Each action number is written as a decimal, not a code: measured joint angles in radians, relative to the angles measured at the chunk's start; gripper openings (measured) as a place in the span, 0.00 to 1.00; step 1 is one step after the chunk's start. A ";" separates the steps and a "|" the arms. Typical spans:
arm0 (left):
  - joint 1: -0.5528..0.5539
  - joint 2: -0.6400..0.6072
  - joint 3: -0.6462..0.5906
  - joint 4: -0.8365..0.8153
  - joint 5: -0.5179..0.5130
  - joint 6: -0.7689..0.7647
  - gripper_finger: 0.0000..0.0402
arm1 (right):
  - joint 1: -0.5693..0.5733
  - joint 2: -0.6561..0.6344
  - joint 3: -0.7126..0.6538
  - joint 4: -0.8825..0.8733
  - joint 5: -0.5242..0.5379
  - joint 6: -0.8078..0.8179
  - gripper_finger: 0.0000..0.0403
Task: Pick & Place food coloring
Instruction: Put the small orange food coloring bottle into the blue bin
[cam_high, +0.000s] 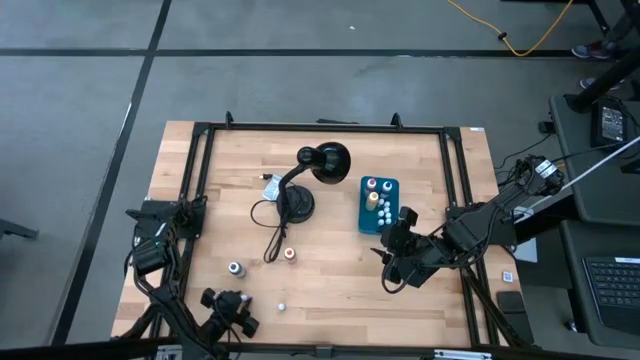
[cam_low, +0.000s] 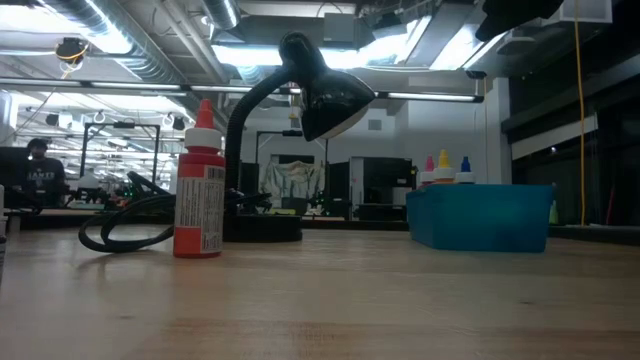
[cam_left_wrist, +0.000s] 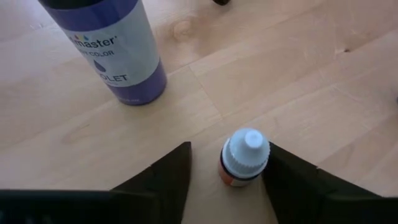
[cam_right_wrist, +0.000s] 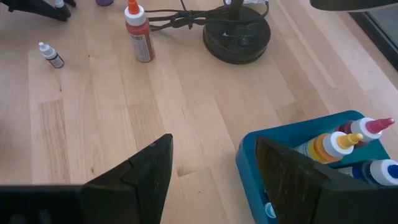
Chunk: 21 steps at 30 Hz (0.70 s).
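My left gripper (cam_left_wrist: 227, 180) is open near the table's near left edge (cam_high: 232, 300). A tiny white-capped dropper bottle (cam_left_wrist: 244, 155) stands upright on the table between its fingers. A purple bottle (cam_left_wrist: 118, 50) stands just beyond it. An orange-red bottle (cam_right_wrist: 139, 34) and another tiny bottle (cam_right_wrist: 50, 55) stand on the bare wood. Several more bottles (cam_right_wrist: 339, 146) stand in the teal box (cam_high: 379, 205). My right gripper (cam_right_wrist: 214, 171) is open and holds nothing. It hovers at the box's near corner (cam_high: 400, 228), with one finger in front of the box wall. My left gripper has its fingers on either side of the tiny bottle's cap (cam_left_wrist: 245, 146), coming from above at a slant. One finger (cam_left_wrist: 292, 177) lies close against the bottle's side. I cannot tell whether it touches. The bottle stands on the table.
A black desk lamp (cam_high: 322, 165) stands mid-table on its round base (cam_right_wrist: 237, 37), and its cord (cam_high: 268, 225) loops toward the bottles. A black frame (cam_high: 200, 140) runs along the table's edges. Bare wood (cam_right_wrist: 186, 112) lies between the lamp and the right gripper.
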 joint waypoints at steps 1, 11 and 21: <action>0.000 0.000 0.000 0.000 0.000 0.000 0.42 | 0.000 0.000 0.000 0.000 0.000 0.000 0.57; 0.000 0.002 0.023 -0.013 -0.034 0.017 0.19 | 0.000 0.000 0.000 0.000 0.000 0.002 0.57; 0.004 0.001 0.253 -0.265 -0.095 0.209 0.21 | 0.000 0.000 0.000 0.024 -0.001 -0.055 0.57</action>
